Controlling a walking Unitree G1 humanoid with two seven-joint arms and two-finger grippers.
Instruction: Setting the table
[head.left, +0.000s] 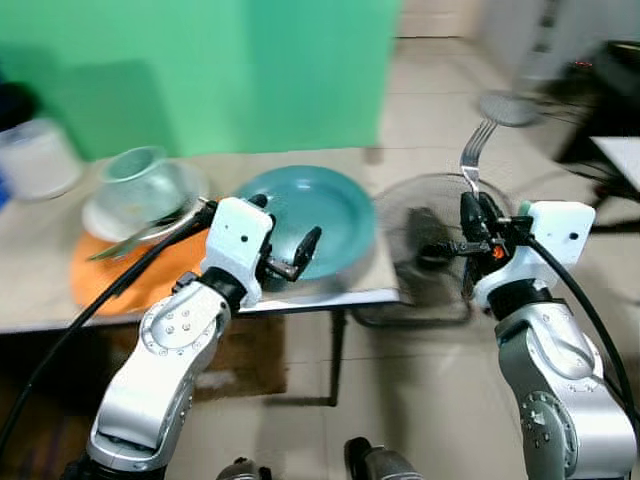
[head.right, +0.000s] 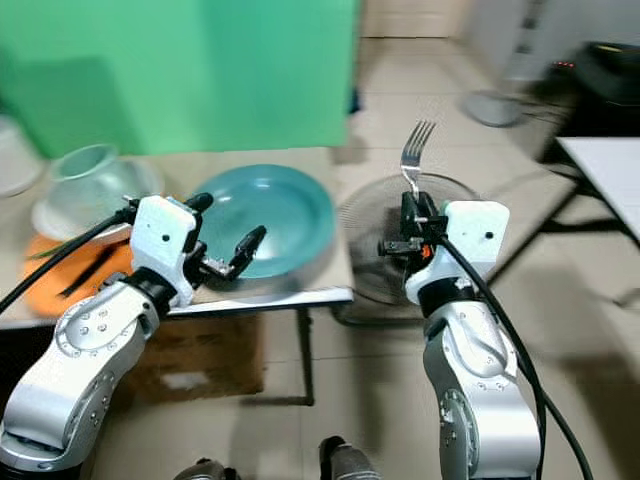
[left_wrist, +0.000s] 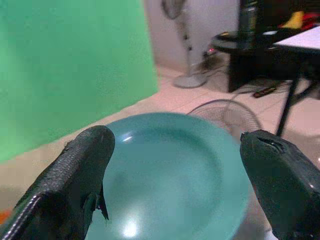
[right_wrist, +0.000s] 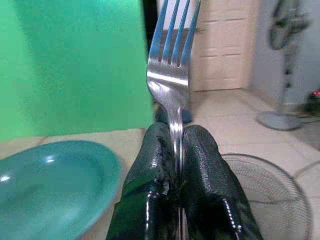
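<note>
While the left hand (head.left: 290, 252) hovers spread over the teal plate (head.left: 335, 210) mid-frame, the right hand (head.left: 472, 228) pinches a fork (head.left: 474, 150) upright, right of the counter (head.left: 385, 282).

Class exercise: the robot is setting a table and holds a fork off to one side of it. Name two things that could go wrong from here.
1. The right gripper pinches the fork high on its handle, tines up, off the table's side; it might twist or slip when lowered.
2. The teal plate sits close to the table corner, with the open left gripper over its rim; a nudge could push it off.
</note>
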